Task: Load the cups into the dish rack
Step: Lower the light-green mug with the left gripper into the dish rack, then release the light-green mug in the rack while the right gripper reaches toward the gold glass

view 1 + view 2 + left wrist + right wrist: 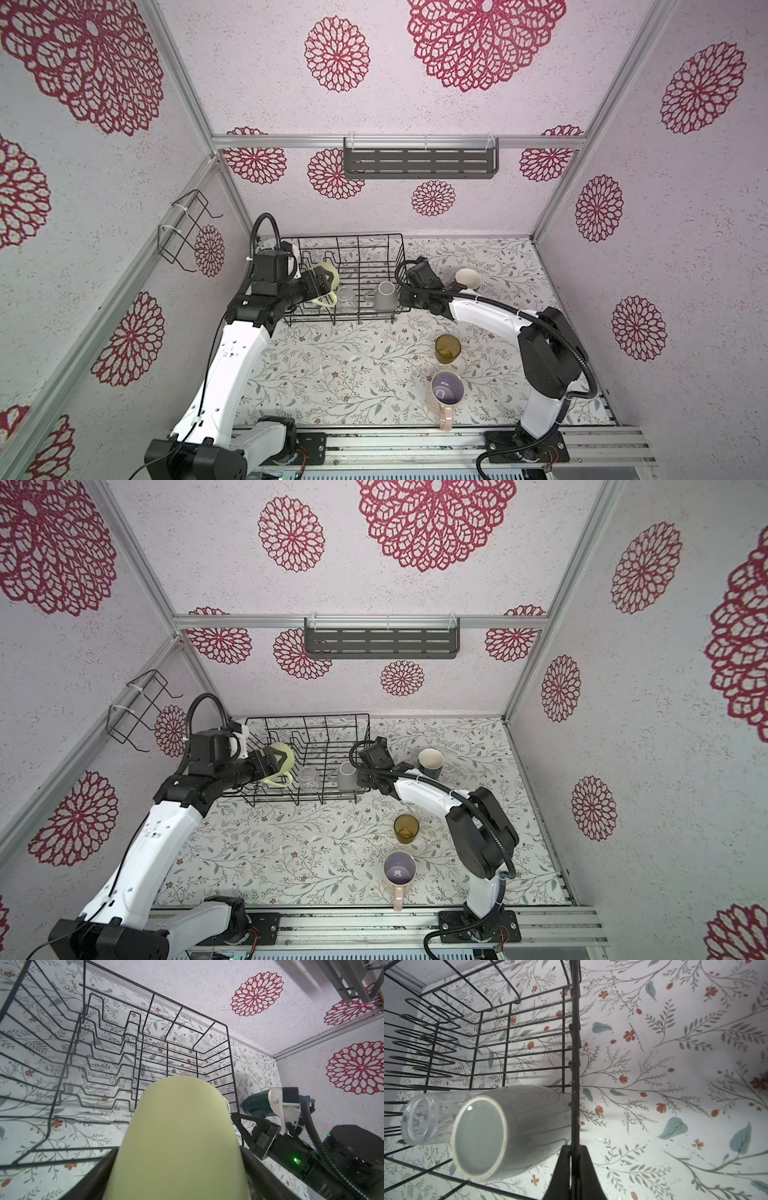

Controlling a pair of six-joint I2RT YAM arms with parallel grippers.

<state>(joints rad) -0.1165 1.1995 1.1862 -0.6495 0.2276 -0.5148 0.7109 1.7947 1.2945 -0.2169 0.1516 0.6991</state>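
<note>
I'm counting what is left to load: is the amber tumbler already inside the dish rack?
No, the amber tumbler stands upright on the table, in front of the dish rack and outside its wires.

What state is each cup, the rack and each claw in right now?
Left claw: gripping pale yellow-green mug above dish rack.
Right claw: shut on the rack's side wire.
Grey mug: in rack, base up.
Clear glass: in rack, beside grey mug.
Dark teal mug: upright on table.
Amber tumbler: upright on table.
Pink mug: upright on table.
</note>
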